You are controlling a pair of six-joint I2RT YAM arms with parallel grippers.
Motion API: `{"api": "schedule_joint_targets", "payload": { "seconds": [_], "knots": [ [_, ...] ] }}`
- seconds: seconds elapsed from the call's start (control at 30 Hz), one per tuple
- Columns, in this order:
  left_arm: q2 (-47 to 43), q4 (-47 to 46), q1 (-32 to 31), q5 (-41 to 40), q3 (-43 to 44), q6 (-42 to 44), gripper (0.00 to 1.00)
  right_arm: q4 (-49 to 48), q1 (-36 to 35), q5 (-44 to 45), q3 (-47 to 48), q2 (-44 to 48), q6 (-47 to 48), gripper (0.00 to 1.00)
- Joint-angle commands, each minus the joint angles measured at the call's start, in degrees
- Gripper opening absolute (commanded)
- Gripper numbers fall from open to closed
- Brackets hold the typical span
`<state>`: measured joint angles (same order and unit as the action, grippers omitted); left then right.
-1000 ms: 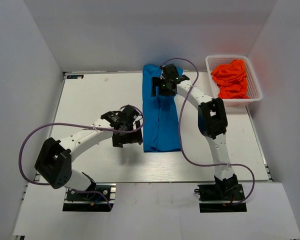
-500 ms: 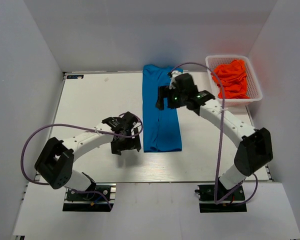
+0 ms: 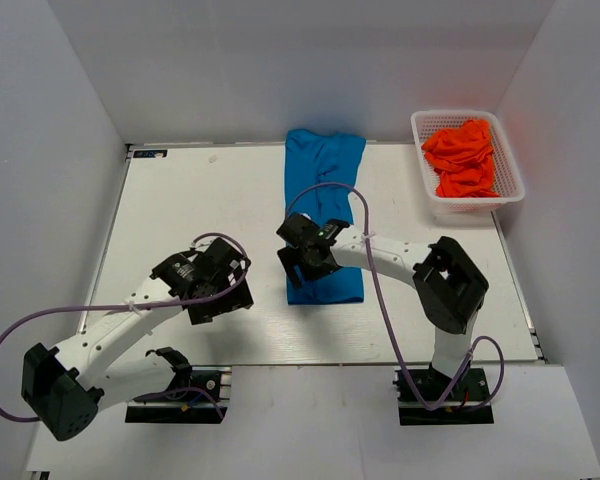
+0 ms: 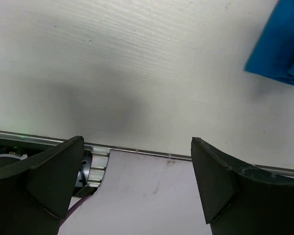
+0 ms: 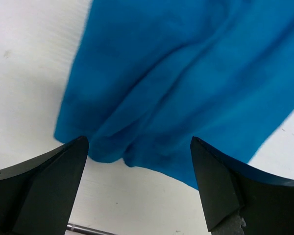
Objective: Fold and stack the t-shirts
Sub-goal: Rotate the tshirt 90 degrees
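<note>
The bright blue t-shirt point(image 3: 325, 185) lies folded into a long narrow strip down the middle of the table. Its near end fills the right wrist view point(image 5: 186, 83), and a corner shows in the left wrist view point(image 4: 284, 49). My right gripper point(image 3: 302, 262) is open and empty, hovering over the shirt's near left corner; its fingers point(image 5: 220, 186) straddle the hem. My left gripper point(image 3: 212, 292) is open and empty over bare table, left of the shirt. Orange-red t-shirts point(image 3: 462, 157) lie crumpled in the basket.
A white mesh basket point(image 3: 511, 192) stands at the table's far right. The table's near edge with its metal rail point(image 4: 137, 149) shows under my left gripper. Purple cables loop from both arms. White walls enclose the table.
My right gripper has swung from the shirt's far end down to its near left corner. My left arm has pulled back toward the near left, away from the shirt.
</note>
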<state>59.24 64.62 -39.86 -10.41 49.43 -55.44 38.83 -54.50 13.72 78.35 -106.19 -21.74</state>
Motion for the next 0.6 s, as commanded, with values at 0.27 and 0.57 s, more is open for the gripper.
{"api": "schedule_joint_targets", "payload": {
  "seconds": [0.27, 0.57],
  "knots": [
    [2.28, 0.68, 0.13, -0.04, -0.39, -1.34, 1.0, -4.64, 0.1, 1.49, -6.98, 2.92, -5.77, 0.9],
    [2.27, -2.21, 0.13, 0.65, -0.39, -1.34, 1.0, -3.74, 1.06, 10.63, -13.55, 11.78, -11.92, 0.9]
  ]
}}
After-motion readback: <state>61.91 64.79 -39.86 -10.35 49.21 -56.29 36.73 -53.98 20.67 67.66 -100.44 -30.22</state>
